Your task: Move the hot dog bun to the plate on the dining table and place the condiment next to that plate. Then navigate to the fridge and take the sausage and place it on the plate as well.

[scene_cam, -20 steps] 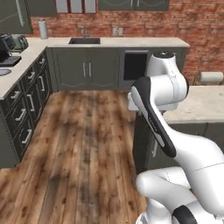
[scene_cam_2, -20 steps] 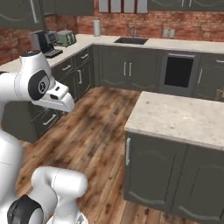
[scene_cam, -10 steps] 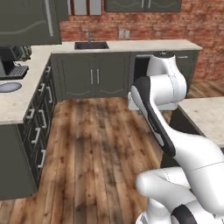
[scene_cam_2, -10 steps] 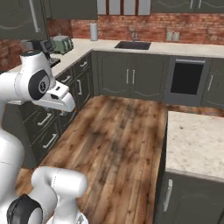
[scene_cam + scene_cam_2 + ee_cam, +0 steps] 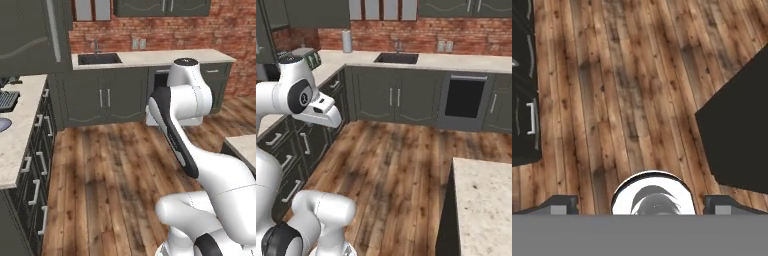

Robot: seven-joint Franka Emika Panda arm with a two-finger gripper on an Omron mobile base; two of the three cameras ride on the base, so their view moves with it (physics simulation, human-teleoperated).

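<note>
Mid-transit over the wooden floor (image 5: 627, 90), pincer (image 5: 640, 202) spread wide and carrying nothing, corner of the dining surface (image 5: 483, 200) at four o'clock, with bun, condiment, plate, sausage and fridge unseen, so progress hard to judge.

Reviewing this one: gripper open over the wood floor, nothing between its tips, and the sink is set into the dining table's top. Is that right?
Not quite. The sink is set into the counter along the brick wall, not the dining table, as the right base view shows. The rest holds: in the hand view the gripper is open over the wood floor with nothing between its tips.
</note>
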